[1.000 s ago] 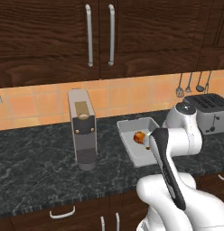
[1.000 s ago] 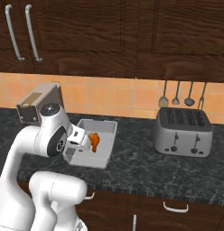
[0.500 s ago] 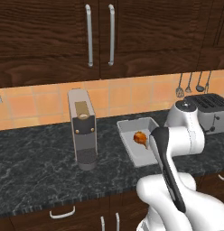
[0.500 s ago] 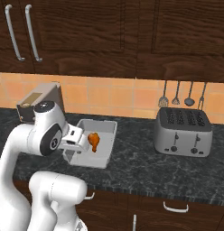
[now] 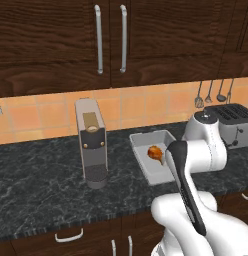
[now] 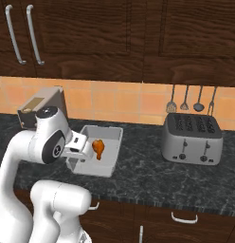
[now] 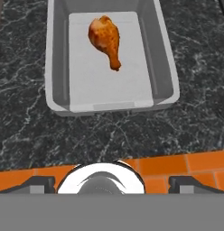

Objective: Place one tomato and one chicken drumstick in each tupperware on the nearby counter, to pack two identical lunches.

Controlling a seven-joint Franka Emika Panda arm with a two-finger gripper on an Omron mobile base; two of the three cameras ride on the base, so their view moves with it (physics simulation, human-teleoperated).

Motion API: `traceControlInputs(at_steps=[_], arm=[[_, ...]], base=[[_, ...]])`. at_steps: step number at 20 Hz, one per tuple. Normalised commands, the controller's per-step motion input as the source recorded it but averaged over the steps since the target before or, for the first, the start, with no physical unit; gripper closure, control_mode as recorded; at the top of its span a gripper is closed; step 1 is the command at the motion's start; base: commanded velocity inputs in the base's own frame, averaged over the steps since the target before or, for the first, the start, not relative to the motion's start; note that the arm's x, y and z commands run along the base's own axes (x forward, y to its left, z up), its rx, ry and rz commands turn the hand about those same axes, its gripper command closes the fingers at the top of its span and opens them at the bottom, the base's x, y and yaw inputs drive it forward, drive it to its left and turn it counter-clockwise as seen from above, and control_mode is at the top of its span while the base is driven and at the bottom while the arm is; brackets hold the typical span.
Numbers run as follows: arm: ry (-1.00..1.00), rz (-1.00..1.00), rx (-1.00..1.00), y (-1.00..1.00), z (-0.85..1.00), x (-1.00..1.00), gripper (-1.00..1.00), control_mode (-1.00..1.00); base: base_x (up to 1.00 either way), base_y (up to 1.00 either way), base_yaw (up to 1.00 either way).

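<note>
While the arm (image 5: 188, 165) folds back over the counter (image 5: 41, 175), one grey tupperware (image 7: 57, 67) sits on the black stone between the coffee machine (image 5: 91, 142) and the toaster (image 6: 191, 138), with a single browned drumstick (image 7: 106, 38) lying flat on its floor. From the hand camera, the drumstick lies in the far half of the tray, its thick end toward the far left and its thin bone end pointing back toward the near right, clear of the walls. From the left, the drumstick (image 5: 155, 153) is just past the arm's dark elbow, and the tray (image 5: 146, 141) has its long side running away from the counter edge toward the orange tiled wall (image 5: 36, 112). From the right, the drumstick (image 6: 98, 148) rests in the tray (image 6: 112, 137) right beside the white hand, which hangs above the tray's near left corner. The gripper (image 7: 111, 182) is spread wide, its two dark fingertips (image 7: 39, 182) far apart at the bottom of the hand camera's picture, and nothing is between them. Dark cupboards (image 5: 56, 40) with long silver handles hang above, and a few utensils (image 6: 191, 97) hang on the wall over the toaster. Drawers (image 6: 185, 218) with curved handles run beneath the counter.
</note>
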Motion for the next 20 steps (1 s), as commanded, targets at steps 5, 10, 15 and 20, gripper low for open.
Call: traceControlInputs(at_steps=[5,10,15,20], arm=[[0.00,0.00,0.00,0.00,0.00,0.00,-1.00,1.00],[0.00,0.00,0.00,0.00,0.00,0.00,-1.00,1.00],[0.00,0.00,0.00,0.00,0.00,0.00,-1.00,1.00],[0.00,0.00,0.00,0.00,0.00,0.00,-1.00,1.00]], base=[[-0.64,-0.30,-0.09],[-0.68,-0.82,-0.08],[-0.48,-1.00,-0.06],[-0.72,-1.00,-0.01]])
